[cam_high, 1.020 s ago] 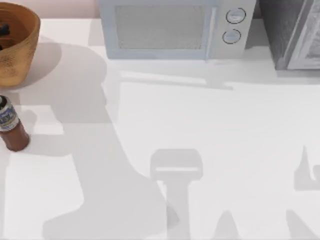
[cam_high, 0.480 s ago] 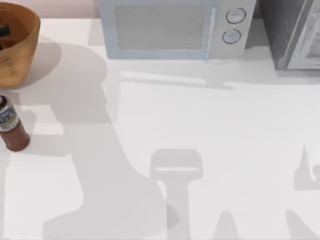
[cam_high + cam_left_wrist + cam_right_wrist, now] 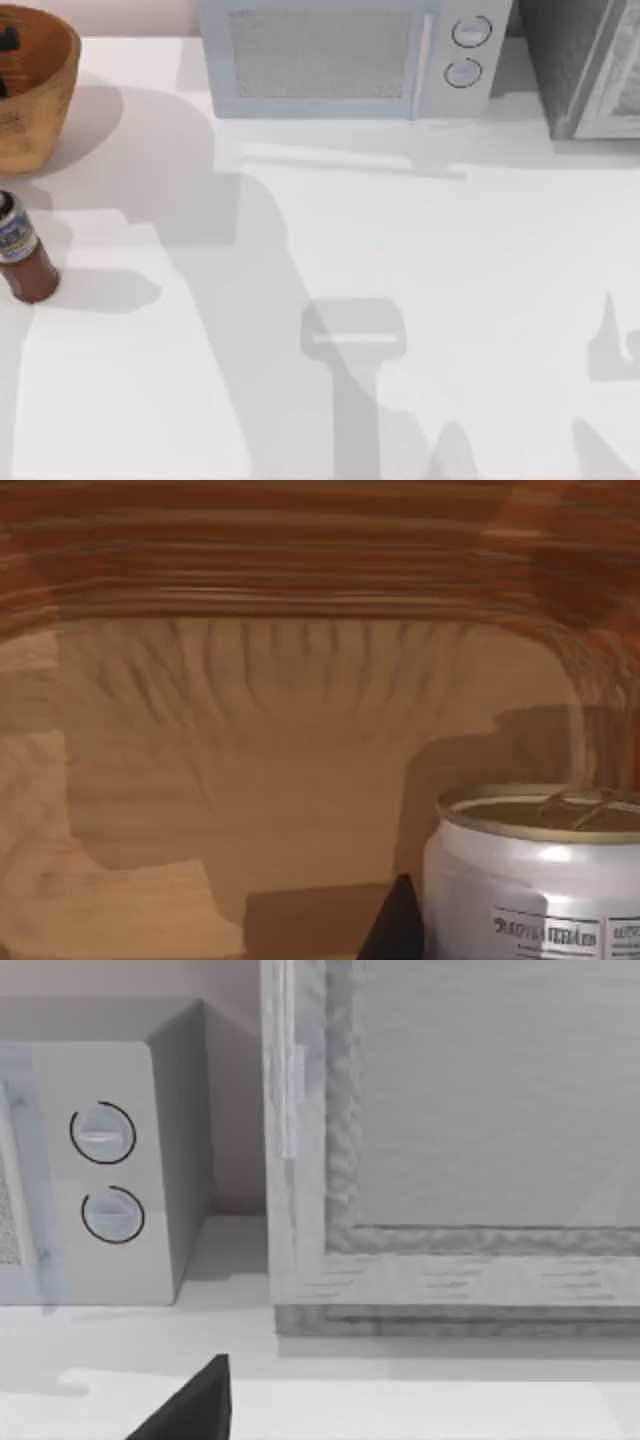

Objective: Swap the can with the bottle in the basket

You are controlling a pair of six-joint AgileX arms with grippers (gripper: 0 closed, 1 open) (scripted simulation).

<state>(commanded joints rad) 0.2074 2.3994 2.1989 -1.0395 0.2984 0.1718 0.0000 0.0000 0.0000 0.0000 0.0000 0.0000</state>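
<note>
The wicker basket [image 3: 35, 100] stands at the table's far left corner. A dark part of my left gripper [image 3: 8, 40] shows inside it at the picture's left edge. From the left wrist, the woven inner wall of the basket [image 3: 250, 700] is close ahead. The white can [image 3: 535, 880] with its dull gold top stands upright on the basket floor, right beside a dark tip of that gripper [image 3: 395, 925]. The reddish-brown bottle [image 3: 22, 250] with its blue-and-white label stands upright on the table in front of the basket. My right gripper [image 3: 195, 1405] is parked facing the back right corner.
A pale microwave [image 3: 350, 55] stands along the back edge, its two dials [image 3: 105, 1170] seen from the right wrist. A grey cabinet [image 3: 590, 65] fills the back right corner. The white tabletop [image 3: 400, 250] carries the arms' shadows.
The dark gripper part in the basket has shifted toward the back. The left arm's shadow on the table has swung to the right. Bottle and basket have not moved.
</note>
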